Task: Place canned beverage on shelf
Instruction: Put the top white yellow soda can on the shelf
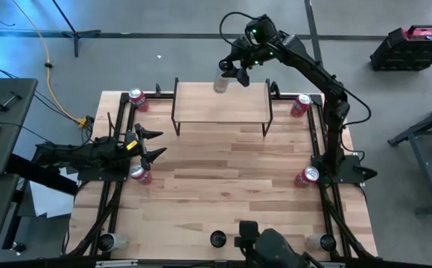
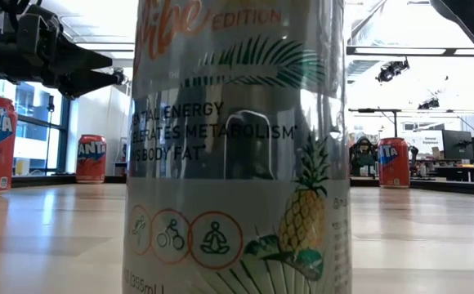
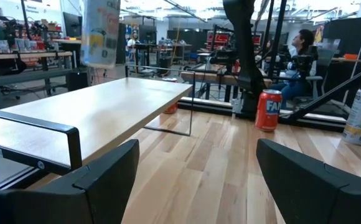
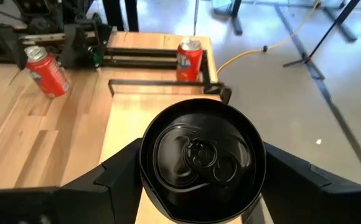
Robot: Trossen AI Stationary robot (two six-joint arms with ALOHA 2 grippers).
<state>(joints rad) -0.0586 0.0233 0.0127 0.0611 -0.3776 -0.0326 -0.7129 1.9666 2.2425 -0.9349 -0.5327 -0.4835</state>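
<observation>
Canned beverage placement turns on how the held can sits over the shelf (image 1: pixel 222 103), so the shelf serves as the landmark. It is the light plank on thin black legs at the far side of the table (image 1: pixel 223 171), with the right arm reaching in over its far edge.

The right gripper (image 1: pixel 231 74) hangs above the shelf's far edge, a little toward the left arm's side of the middle, its fingers clamped on the pale canned beverage (image 1: pixel 221 83). In the right wrist view the can (image 4: pixel 202 162) fills the space between the two dark fingers, its dark top facing the camera, with the plank (image 4: pixel 127 118) showing beyond it. So its long axis looks upright, base toward the plank. Whether the base touches the plank I cannot tell; the left wrist view shows the can (image 3: pixel 101 31) above the plank with what seems a small gap.

My judgement: the coming move is a straight lowering along the can's own axis, then letting go; the can is near the far edge, so a slight shift toward the shelf's middle would be safer.

The left gripper (image 1: pixel 150 144) waits well away from the shelf, at the table's left side, fingers apart, beside a red can (image 1: pixel 139 173). The right arm is the nearer one.
</observation>
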